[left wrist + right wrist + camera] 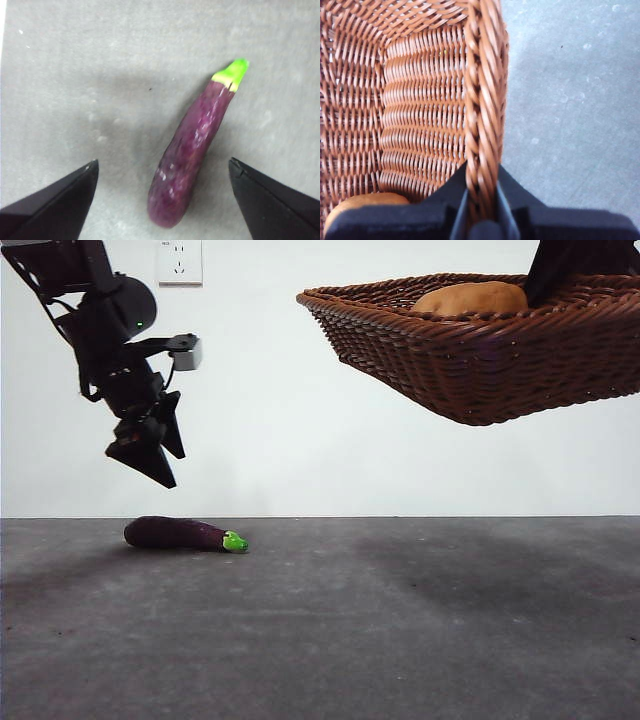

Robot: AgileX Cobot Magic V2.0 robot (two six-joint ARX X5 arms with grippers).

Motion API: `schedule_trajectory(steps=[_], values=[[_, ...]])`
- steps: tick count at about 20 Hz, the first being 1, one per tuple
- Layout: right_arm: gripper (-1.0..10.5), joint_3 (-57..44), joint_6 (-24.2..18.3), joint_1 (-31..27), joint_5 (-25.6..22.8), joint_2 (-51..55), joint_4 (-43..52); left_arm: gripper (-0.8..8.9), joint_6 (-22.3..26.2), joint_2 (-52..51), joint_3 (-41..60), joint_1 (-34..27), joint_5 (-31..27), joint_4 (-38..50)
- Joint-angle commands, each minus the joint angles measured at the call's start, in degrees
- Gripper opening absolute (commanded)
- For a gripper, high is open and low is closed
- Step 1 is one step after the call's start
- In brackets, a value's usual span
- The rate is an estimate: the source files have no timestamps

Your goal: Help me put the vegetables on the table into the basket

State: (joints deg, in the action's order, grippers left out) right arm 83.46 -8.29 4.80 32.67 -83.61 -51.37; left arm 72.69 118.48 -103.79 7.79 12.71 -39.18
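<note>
Purple eggplant [183, 534] flat on table [400, 640], long axis sideways, green stem rightward.

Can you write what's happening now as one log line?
left gripper: open, above eggplant | right gripper: shut on basket rim, lifted | potato: in basket

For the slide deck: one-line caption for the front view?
Left claw open above the eggplant; right claw holds the basket with potato aloft.

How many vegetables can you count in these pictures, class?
2. The eggplant lies on the table below the open left claw; the potato sits in the lifted basket. Others may hide inside it.
</note>
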Motion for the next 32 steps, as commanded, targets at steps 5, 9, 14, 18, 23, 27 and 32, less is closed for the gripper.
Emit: schedule_trajectory(steps=[5,9,14,18,23,27,32], values=[[-0.1,0.26,0.11,0.11,1.90,0.55,0.72,4.35,4.74,4.87,0.31,-1.88,3.78,-0.39],[-0.1,0.26,0.07,0.11,2.25,0.55,0.22,4.35,5.57,8.13,0.31,-1.79,3.74,2.89],[-0.1,0.26,-0.17,0.13,4.02,0.55,0.15,3.63,3.76,10.08,0.31,-1.60,2.25,5.81],[-0.1,0.26,-0.98,0.20,4.02,0.55,-0.77,3.42,2.95,12.37,0.28,-1.53,2.27,6.08],[-0.1,0.26,-1.16,1.29,3.96,0.55,-0.68,-0.09,1.27,12.37,0.28,-1.33,-1.97,8.46],[-0.1,0.26,-0.98,1.29,3.96,0.55,-0.94,-0.09,-6.80,12.24,-0.52,-1.11,-2.01,8.13],[-0.1,0.15,0.68,1.29,0.09,0.50,-0.98,-0.06,-22.12,6.05,-7.69,-1.86,8.15,-4.63]])
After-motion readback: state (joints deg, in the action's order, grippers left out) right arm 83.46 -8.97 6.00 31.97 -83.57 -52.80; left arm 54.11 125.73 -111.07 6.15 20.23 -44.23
